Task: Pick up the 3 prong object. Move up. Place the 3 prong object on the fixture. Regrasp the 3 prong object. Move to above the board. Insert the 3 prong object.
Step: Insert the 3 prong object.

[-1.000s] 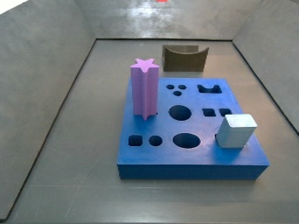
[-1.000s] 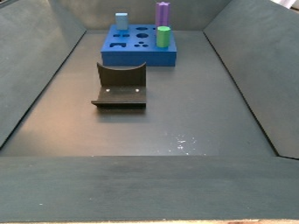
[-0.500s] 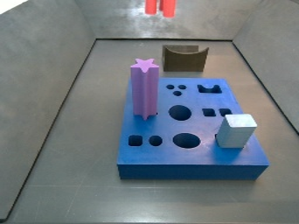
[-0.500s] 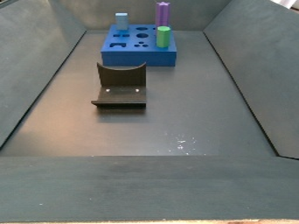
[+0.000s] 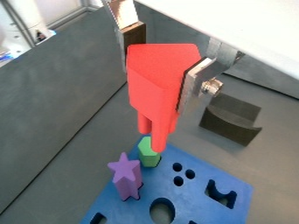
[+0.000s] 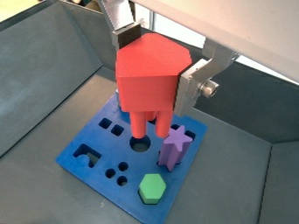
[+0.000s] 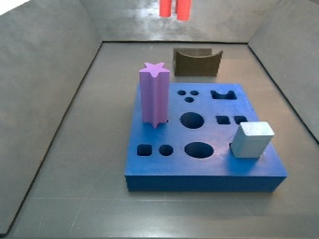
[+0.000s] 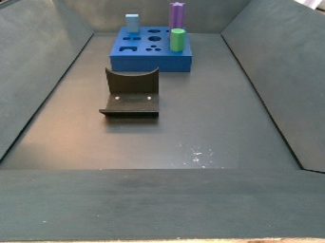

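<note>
In both wrist views my gripper (image 5: 162,66) (image 6: 158,66) is shut on the 3 prong object (image 5: 158,79) (image 6: 142,79), a red-orange block with its prongs pointing down. One silver finger (image 5: 194,84) presses its flank. It hangs high over the blue board (image 6: 103,150) (image 7: 206,154), near the purple star-topped post (image 6: 173,147) (image 7: 153,93). Only the object's lower end (image 7: 174,7) shows at the top edge of a side view. The fixture (image 7: 196,63) (image 8: 131,92) (image 5: 233,118) stands on the floor beyond the board, with nothing on it.
A pale grey cube (image 7: 252,140) sits in the board's near corner. A green hexagonal peg (image 6: 152,188) (image 8: 178,40) stands in the board beside the purple post. Grey walls enclose the floor on all sides.
The red-orange object has come down a little into the top of the side view since a second ago. It has barely moved in the last half second.
</note>
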